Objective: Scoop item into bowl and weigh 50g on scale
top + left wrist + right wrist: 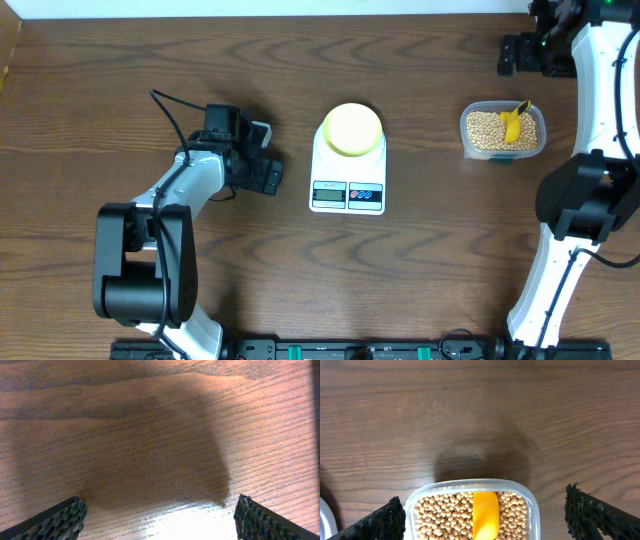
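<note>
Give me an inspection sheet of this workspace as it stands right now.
Surface: brown wood-grain table.
Job's things: pale-yellow bowl on the white scale; beans in a clear tub, with a yellow scoop lying in them.
Clutter: nothing seen.
Tools: left tool open over bare wood; right tool open near the tub, holding nothing.
Cables: black cable looping off the left arm.
Surroundings: pale strip beyond the far edge.

**No readable text in any view**

The scale, at the centre of the overhead view, has a small grey display and a button panel along its lower edge. Any digits or markings on them are too small and blurred to read.
</note>
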`<control>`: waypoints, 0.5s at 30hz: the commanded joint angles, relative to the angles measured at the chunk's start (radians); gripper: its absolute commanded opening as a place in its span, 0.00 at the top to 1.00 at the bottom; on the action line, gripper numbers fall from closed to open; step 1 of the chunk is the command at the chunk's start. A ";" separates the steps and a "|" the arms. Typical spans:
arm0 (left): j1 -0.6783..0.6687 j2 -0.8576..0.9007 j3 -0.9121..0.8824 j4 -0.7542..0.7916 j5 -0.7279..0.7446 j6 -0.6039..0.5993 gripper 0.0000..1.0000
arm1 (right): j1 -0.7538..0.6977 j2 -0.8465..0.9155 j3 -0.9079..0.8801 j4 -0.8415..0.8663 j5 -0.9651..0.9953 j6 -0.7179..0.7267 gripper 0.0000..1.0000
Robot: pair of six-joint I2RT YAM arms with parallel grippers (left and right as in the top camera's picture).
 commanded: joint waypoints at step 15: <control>0.005 0.091 -0.064 -0.071 -0.085 -0.002 0.02 | -0.002 0.000 0.016 0.001 0.008 -0.001 0.01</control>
